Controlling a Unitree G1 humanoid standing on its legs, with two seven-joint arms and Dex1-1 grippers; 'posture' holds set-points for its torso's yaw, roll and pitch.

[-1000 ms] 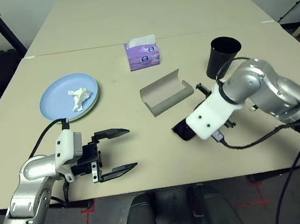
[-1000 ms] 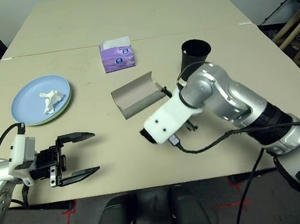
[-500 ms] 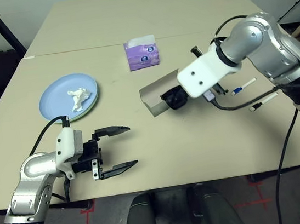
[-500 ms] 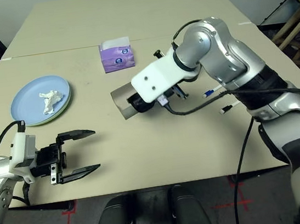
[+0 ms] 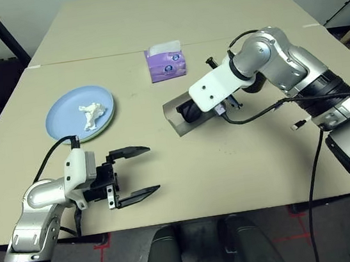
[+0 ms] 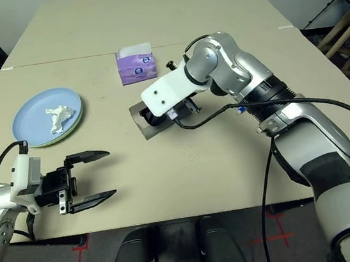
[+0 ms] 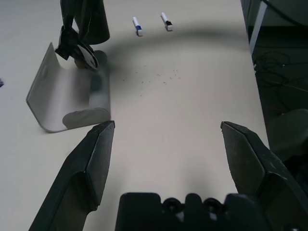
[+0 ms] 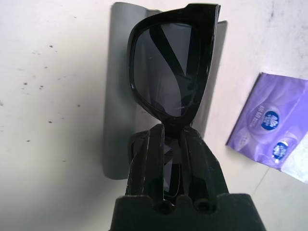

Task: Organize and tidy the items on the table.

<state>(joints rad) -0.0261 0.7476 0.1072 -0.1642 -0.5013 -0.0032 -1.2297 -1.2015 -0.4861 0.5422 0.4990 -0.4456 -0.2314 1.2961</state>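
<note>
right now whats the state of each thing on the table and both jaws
case: open, lying on the table
sunglasses: folded, held over the case
right gripper: jaws shut on the sunglasses
left gripper: jaws open, holding nothing
blue plate: stacked on a green plate, tissue on it
tissue box: upright, sheet sticking out

head stereo: above table, looking down | wrist cams: close, along end effectors

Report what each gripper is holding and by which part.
The right gripper is shut on the black sunglasses, pinching the frame at the bridge between the lenses, over the grey case. The left gripper is open and holds nothing.
</note>
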